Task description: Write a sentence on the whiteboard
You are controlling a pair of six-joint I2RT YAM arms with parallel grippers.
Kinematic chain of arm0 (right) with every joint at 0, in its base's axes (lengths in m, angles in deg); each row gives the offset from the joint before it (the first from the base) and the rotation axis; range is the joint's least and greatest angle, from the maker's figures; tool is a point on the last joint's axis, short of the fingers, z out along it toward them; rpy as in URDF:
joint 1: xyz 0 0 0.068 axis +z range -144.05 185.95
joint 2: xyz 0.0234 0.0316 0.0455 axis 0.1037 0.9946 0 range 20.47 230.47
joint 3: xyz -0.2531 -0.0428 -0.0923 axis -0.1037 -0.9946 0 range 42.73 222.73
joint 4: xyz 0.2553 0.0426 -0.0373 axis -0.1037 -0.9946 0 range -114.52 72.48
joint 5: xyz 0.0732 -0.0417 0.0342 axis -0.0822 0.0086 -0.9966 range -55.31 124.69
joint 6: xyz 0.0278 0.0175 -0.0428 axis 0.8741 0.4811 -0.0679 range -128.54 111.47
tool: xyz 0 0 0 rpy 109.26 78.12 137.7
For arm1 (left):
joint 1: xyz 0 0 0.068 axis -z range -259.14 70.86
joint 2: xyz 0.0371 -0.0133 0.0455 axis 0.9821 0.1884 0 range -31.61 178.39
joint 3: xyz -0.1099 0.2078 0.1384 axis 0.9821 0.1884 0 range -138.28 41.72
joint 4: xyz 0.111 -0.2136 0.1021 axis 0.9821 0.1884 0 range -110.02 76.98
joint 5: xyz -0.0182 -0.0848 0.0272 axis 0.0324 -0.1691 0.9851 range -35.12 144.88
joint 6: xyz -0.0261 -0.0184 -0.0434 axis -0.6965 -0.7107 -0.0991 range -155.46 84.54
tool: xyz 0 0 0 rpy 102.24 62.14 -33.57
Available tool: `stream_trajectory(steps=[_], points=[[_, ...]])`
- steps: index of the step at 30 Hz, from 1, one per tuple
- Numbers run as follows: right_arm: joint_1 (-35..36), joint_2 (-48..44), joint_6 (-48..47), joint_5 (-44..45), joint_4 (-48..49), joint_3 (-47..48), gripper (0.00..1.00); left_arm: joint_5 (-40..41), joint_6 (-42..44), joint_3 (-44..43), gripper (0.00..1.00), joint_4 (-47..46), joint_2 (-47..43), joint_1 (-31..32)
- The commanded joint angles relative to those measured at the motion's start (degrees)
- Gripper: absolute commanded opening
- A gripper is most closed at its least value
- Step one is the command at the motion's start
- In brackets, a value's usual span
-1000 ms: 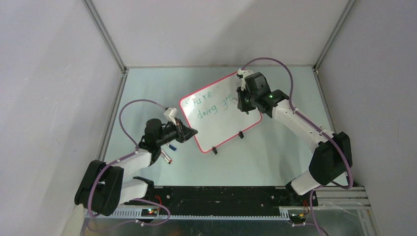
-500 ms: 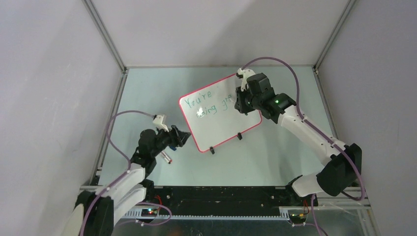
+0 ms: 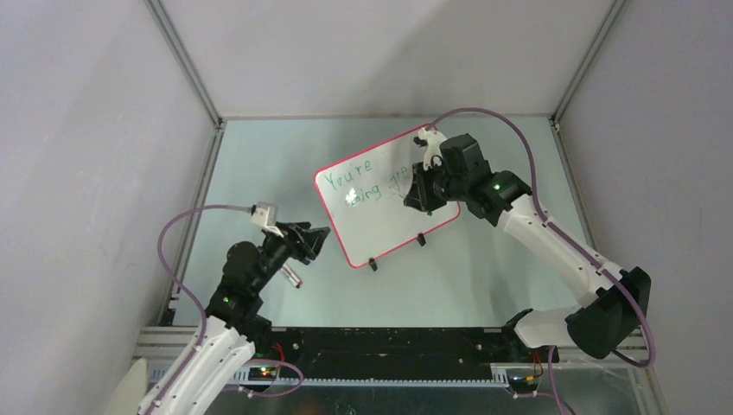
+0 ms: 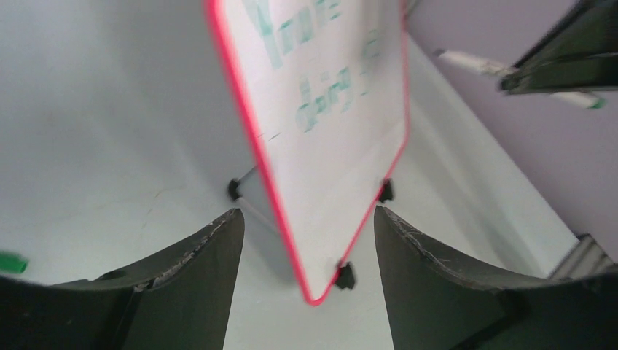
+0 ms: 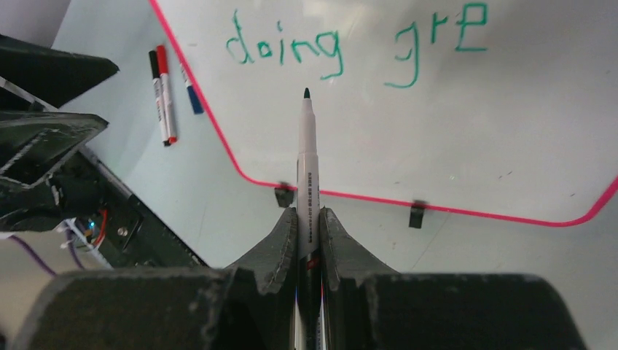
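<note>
Glossy white with a thin red-pink rim and rounded corners, the whiteboard point(image 3: 389, 220) is sitting propped at a tilt on two small black clip feet point(image 3: 373, 264) near the middle of the pale green table point(image 3: 484, 268). Green handwriting point(image 5: 321, 51) is running across it in two lines, the lower one reading "doing gre". We are keeping our right gripper point(image 3: 415, 194) over the board's 3 o'clock side, its dark jaws pinched tight around the white barrel of a green marker point(image 5: 307, 168). The marker's tip is pointing at the board below the written words, and we cannot tell whether it is touching. Our left gripper point(image 3: 309, 242) is hanging at the board's 8 o'clock with its matte black fingers point(image 4: 197, 270) spread wide and nothing between them. A second ago it was pressed closed against the board's lower left edge; since then it has been letting go and pulling back toward 9 o'clock, and it is now standing apart from the rim. Meanwhile the right gripper has been sliding from the board's top right corner down toward its middle. Two slim loose markers point(image 5: 162, 95), one black-capped and one red-capped, are lying side by side on the table at the board's 7 o'clock, just beside the left gripper.
</note>
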Motion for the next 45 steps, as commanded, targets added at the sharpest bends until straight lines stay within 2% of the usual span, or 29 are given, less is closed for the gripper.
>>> stream_trajectory(steps=[1,4,7,10,12,13,14,17,19,20,22,26,28,30,31,33,35,38,45], points=[[0.3,-4.2,1.2,-4.5,-1.8,-0.8,0.00,5.3,4.3,-9.0,0.71,1.3,3.8,7.7],[-0.1,-6.4,1.3,-4.6,-2.1,-1.3,0.00,7.4,7.6,-14.0,0.74,1.1,9.7,12.1],[-0.7,-8.9,1.3,-4.4,-2.5,-1.3,0.00,9.3,8.9,-15.6,0.97,-4.7,11.4,13.1],[-1.7,-10.6,1.4,-4.7,-2.6,-1.4,0.00,20.9,5.5,-12.5,0.99,-15.8,8.8,13.1],[-2.3,-11.5,1.7,-5.5,-2.6,-1.3,0.00,25.8,1.5,-8.4,0.99,-23.5,6.5,12.8],[-2.5,-12.0,1.9,-6.3,-2.4,-1.3,0.00,23.1,3.7,-5.4,0.99,-31.5,6.7,11.7],[-3.0,-12.3,2.1,-7.6,-2.4,-1.4,0.00,17.2,6.0,-5.8,0.99,-32.7,7.4,11.4],[-4.0,-12.9,3.4,-10.3,-2.1,-1.2,0.00,11.6,20.1,-17.7,0.99,-19.3,14.9,14.7],[-4.5,-12.7,4.3,-10.9,-2.7,-0.2,0.00,10.4,30.2,-19.7,1.00,-20.5,18.1,19.2],[-4.6,-12.4,4.5,-11.0,-3.7,0.7,0.00,9.4,37.4,-18.4,0.99,-22.8,19.0,21.7],[-4.7,-11.6,4.7,-10.4,-5.7,2.2,0.00,7.9,45.6,-18.0,0.99,-28.5,22.2,23.8],[-4.8,-10.8,4.6,-9.0,-10.0,5.1,0.00,3.1,58.8,-22.9,0.99,-21.3,29.4,24.3],[-4.7,-11.0,4.9,-8.1,-11.3,6.0,0.00,2.3,61.4,-23.9,0.99,-22.3,30.9,24.5],[-4.6,-11.0,5.4,-7.0,-12.7,6.9,0.00,-0.7,63.8,-24.4,0.95,-22.4,31.7,24.6],[-4.6,-10.5,5.9,-6.7,-13.8,7.7,0.00,-2.3,68.0,-26.0,0.89,-20.5,32.0,24.6],[-4.1,-9.4,6.2,-6.7,-15.1,8.9,0.00,-4.0,70.8,-29.6,0.83,-13.1,34.7,24.9],[-2.7,-8.4,6.4,-6.3,-15.7,9.7,0.00,-4.6,71.9,-30.6,0.81,-12.4,35.7,25.0],[-1.4,-7.4,7.3,-5.5,-15.6,10.4,0.00,-6.6,71.3,-29.9,0.81,-14.4,35.9,25.0],[2.4,-4.3,8.1,-4.0,-15.6,13.2,0.00,-9.0,74.1,-31.6,0.80,-9.0,37.0,26.3]])
